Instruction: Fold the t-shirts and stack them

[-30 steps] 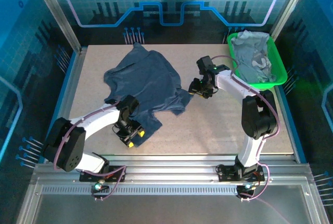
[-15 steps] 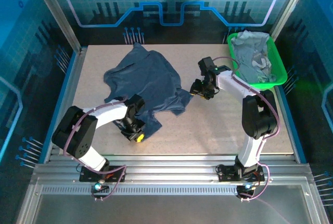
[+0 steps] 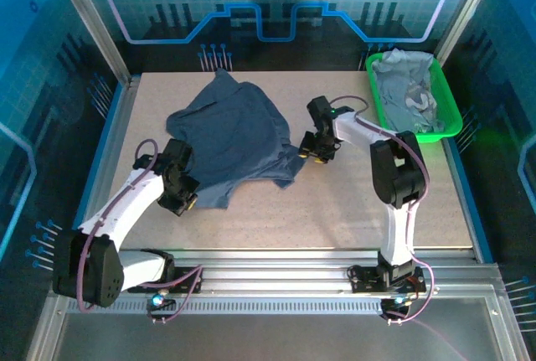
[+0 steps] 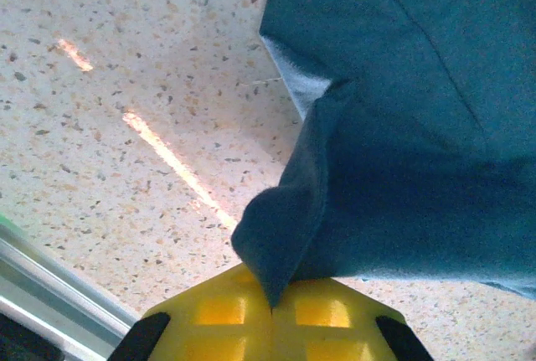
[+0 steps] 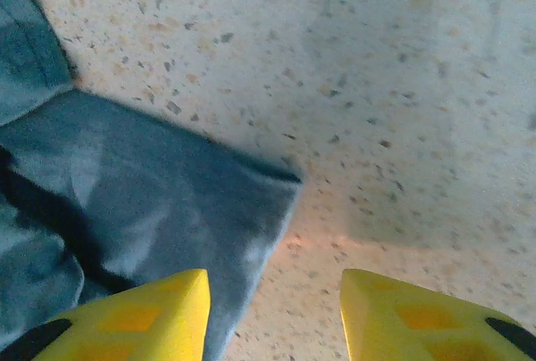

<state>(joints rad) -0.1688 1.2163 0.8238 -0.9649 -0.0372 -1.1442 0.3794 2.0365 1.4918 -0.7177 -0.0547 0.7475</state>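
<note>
A dark slate-blue t-shirt (image 3: 239, 131) lies crumpled on the left half of the speckled table. My left gripper (image 3: 181, 199) is at its near-left corner. In the left wrist view the yellow jaws (image 4: 272, 298) are shut, with a fold of the blue t-shirt (image 4: 419, 126) pinched between them. My right gripper (image 3: 315, 151) sits at the shirt's right edge. It is open (image 5: 272, 294): one finger (image 5: 142, 315) is over the shirt's corner (image 5: 151, 193), the other (image 5: 419, 315) over bare table. Paler grey-blue t-shirts (image 3: 406, 89) lie heaped in the tray.
The bright green tray (image 3: 421, 136) stands at the back right corner. Bare table (image 3: 352, 202) stretches along the front and right of the dark shirt. Metal frame rails (image 3: 113, 135) border the table on the left, with blue walls behind.
My left gripper has shut on the shirt's near corner and moved left with it, pulling the lower flap leftward. My right gripper has come down onto the shirt's right edge.
</note>
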